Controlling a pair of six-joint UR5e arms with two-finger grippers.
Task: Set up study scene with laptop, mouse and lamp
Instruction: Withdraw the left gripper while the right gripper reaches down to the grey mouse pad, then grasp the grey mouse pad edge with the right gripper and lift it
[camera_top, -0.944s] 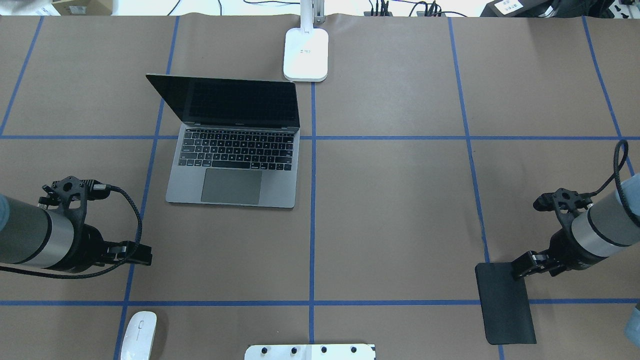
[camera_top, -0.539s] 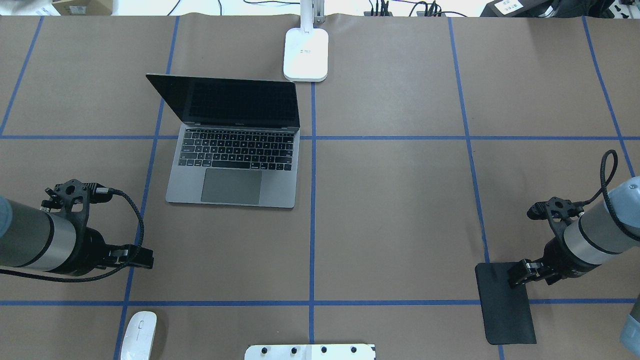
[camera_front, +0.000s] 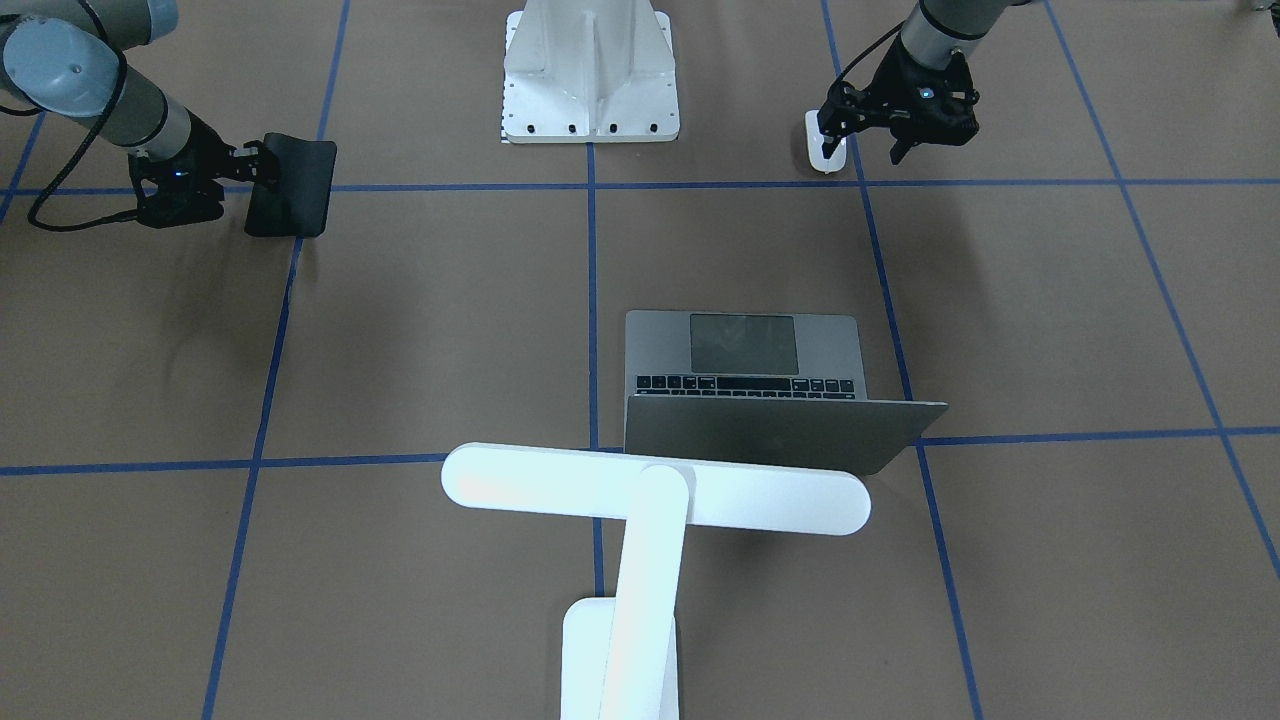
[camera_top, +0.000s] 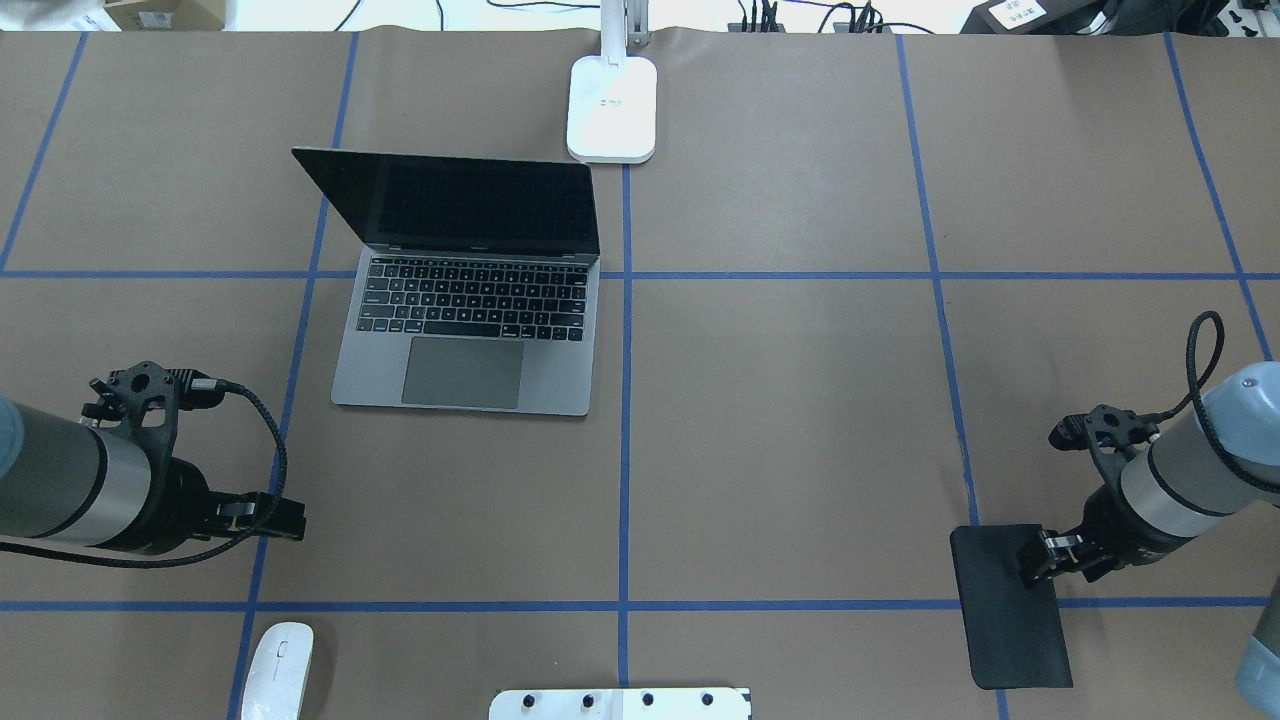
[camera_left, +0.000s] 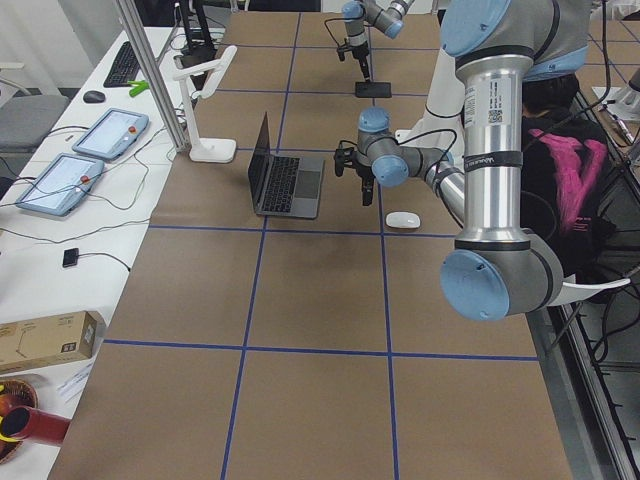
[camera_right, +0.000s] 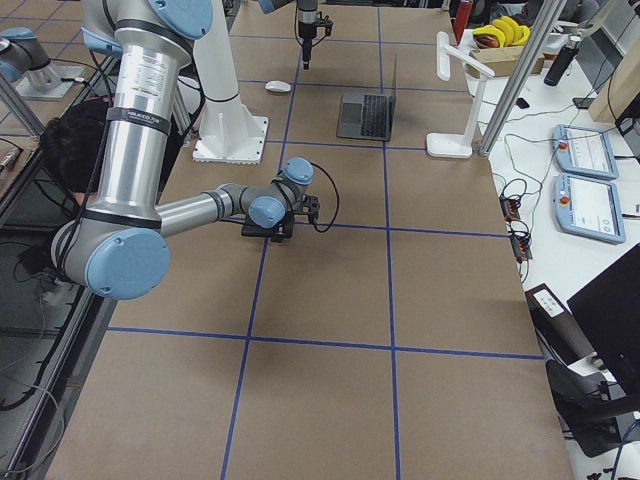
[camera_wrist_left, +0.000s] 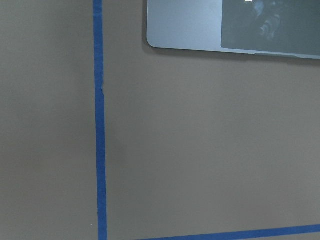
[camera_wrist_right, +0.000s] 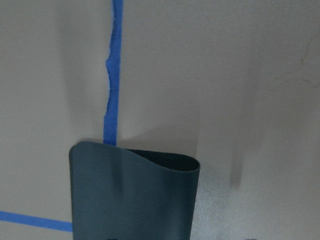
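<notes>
The grey laptop (camera_top: 465, 340) stands open left of the table's middle, screen dark. Behind it is the white lamp (camera_top: 612, 110); its bar head (camera_front: 650, 490) reaches over the laptop lid. The white mouse (camera_top: 278, 670) lies at the near left edge. My left gripper (camera_top: 285, 520) hangs above the table between laptop and mouse, open and holding nothing. My right gripper (camera_top: 1030, 562) is closing on the far edge of the black mouse pad (camera_top: 1010, 630). In the right wrist view the mouse pad (camera_wrist_right: 130, 200) curls up at that edge.
A white ribbed pedestal (camera_top: 620, 703) with bolt holes sits at the near middle edge. Blue tape lines cross the brown table cover (camera_top: 800, 400). Cables and small devices lie beyond the far edge.
The right arm has shifted toward the near edge, bringing its gripper further over the pad's corner. The left arm has drifted slightly nearer. Laptop, lamp and mouse have not moved.
</notes>
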